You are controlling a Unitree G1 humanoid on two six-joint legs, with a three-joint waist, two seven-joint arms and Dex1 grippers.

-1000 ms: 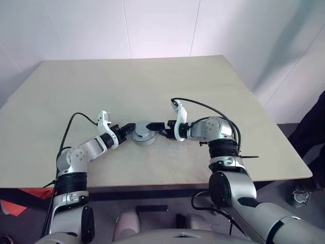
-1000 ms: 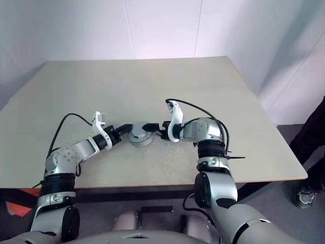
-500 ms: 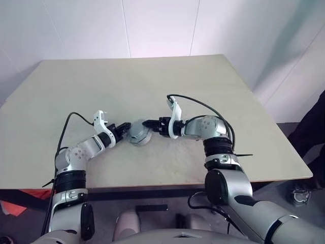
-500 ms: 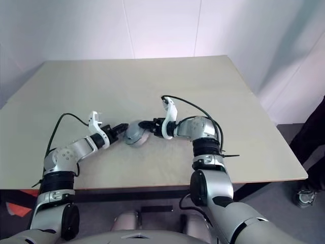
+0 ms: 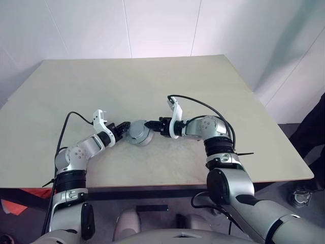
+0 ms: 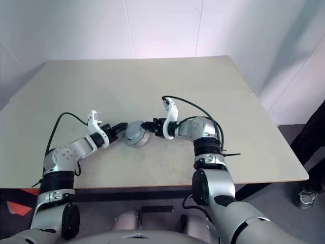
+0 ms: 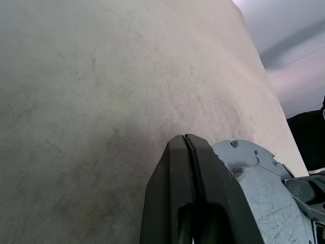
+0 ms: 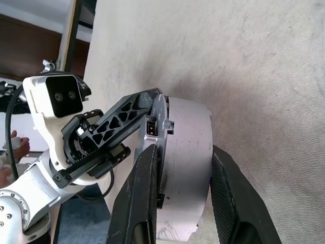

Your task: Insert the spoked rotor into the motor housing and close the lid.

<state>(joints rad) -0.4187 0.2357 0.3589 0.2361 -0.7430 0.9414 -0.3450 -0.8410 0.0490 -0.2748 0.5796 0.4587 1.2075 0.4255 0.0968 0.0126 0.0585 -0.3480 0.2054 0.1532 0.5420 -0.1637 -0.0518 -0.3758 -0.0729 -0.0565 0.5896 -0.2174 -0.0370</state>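
A bare test room or lab, by the look of it: one plain pale worktop (image 5: 152,81) stands against smooth white panelled walls (image 5: 152,25) with thin seams. The corner beyond it holds no furniture, and a dark-clothed person (image 5: 317,137) stands at the worktop's right edge.

No readable writing anywhere.
No words, labels, brand marks, numbers or signs can be made out on any surface.
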